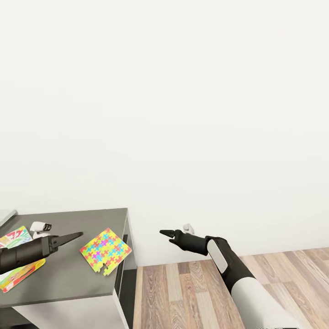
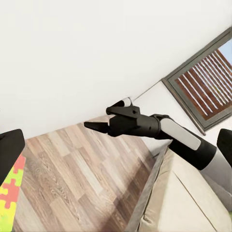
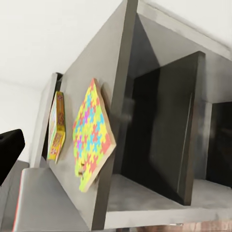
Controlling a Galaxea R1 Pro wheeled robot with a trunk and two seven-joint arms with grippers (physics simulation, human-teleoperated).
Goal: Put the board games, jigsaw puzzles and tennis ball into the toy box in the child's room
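Note:
A jigsaw puzzle of yellow, pink, green and blue pieces lies near the right end of the dark grey table. My left gripper hovers open just left of it, with nothing between its fingers. Under that arm lies a printed board game, at the left edge. My right gripper stands open and empty over the floor, right of the table. The toy box and tennis ball are out of view.
A small white object sits on the table behind my left arm. The table's side has open dark shelves. A bare white wall stands straight ahead, with wood-plank floor below it. The bed and a window show in the left wrist view.

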